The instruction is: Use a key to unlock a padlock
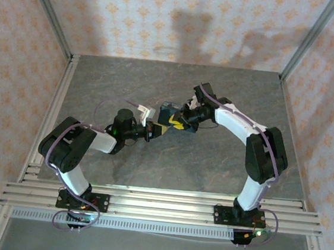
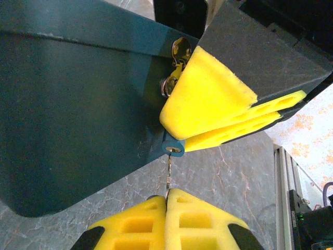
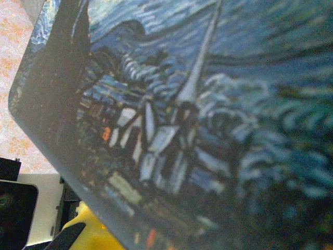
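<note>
Yellow foam pads of the left gripper [image 2: 166,203] are clenched flat together on the key [image 2: 169,178], a thin pale metal sliver that stands up out of the seam between them. Its tip reaches the silver keyhole at the lower end of the padlock [image 2: 175,148], a small blue body; how far it has entered I cannot tell. The left arm [image 1: 87,143] folds out from its base at the near left of the table [image 1: 130,79], elbow toward the left edge, forearm running low to the table's middle. The right arm [image 1: 239,123] rises from the near right, elbow high by the right edge, and its white forearm slants in toward the middle with the wrist bent down. The right gripper [image 1: 178,124] faces the left one closely, and its two yellow pads close on the padlock, gripping it from the side. The padlock hangs on the side of a dark blue box [image 2: 67,114] with a swirly painted print, just under some brass fittings [image 2: 179,49]. Key and padlock sit at the middle of the table, between the two wrists
</note>
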You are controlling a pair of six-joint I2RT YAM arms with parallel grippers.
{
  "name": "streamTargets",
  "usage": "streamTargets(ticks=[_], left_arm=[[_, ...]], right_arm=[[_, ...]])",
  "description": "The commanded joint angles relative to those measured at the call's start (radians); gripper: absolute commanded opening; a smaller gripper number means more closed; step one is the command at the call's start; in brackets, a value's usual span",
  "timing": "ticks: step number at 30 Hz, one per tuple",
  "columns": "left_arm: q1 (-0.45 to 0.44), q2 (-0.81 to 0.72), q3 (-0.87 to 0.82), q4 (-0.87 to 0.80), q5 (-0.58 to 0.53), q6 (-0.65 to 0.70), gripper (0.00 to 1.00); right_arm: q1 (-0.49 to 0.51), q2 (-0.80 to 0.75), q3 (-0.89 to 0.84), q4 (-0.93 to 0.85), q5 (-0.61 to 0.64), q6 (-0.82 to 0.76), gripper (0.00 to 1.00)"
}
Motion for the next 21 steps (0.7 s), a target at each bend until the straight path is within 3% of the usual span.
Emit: streamTargets(ticks=[1,21], left_arm=[[-0.01,-0.041,-0.01,0.06,-0.022,0.004,0.0],[-0.01,-0.022,-0.022,0.119,-0.045,-0.011,0.0]], right_arm=[[0.002,-0.039,-0.011,-0.004,-0.029,-0.024,0.0],[0.002,-0.044,-0.021,0.032,-0.052,0.011,0.0]])
